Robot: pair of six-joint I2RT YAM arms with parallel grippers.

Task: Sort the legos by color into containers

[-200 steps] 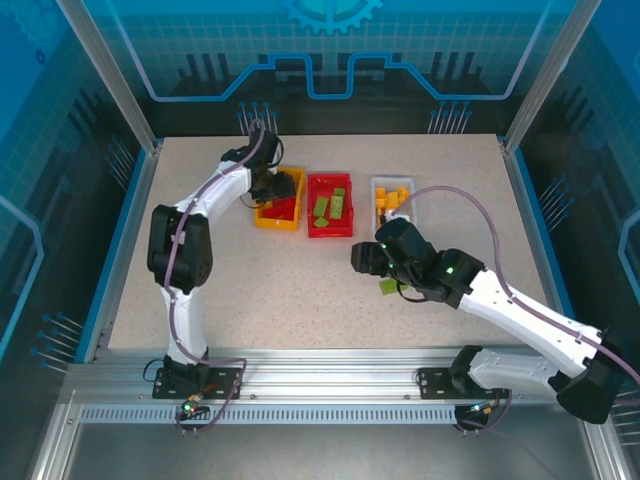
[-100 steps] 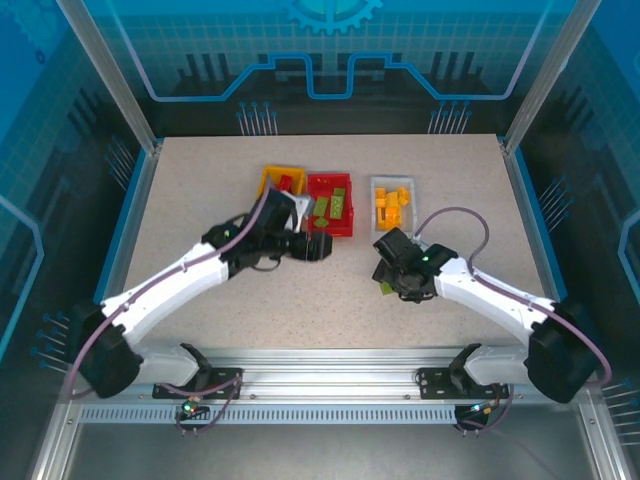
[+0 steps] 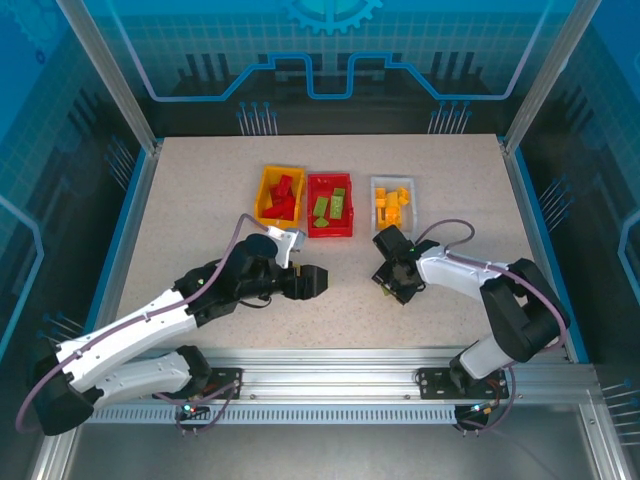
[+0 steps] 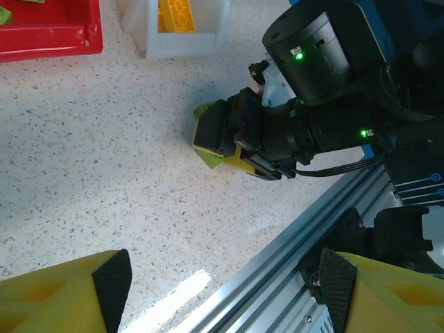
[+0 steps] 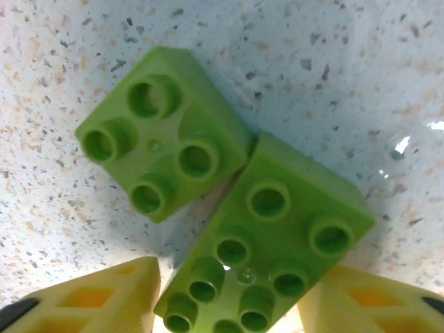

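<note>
The left tool [image 3: 312, 281] has been pulled back, wide open and empty. The right tool [image 5: 229, 309] has been lowered around a light green studded plastic brick [image 5: 277, 236] on the worktop [image 3: 200, 200], at 5 o'clock from the red plastic bin [image 3: 330, 234] holding greens. Its grip cannot be told.

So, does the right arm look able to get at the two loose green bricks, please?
Probably yes: its pincer sits over the smaller brick and larger brick, fingers flanking the larger.
</note>
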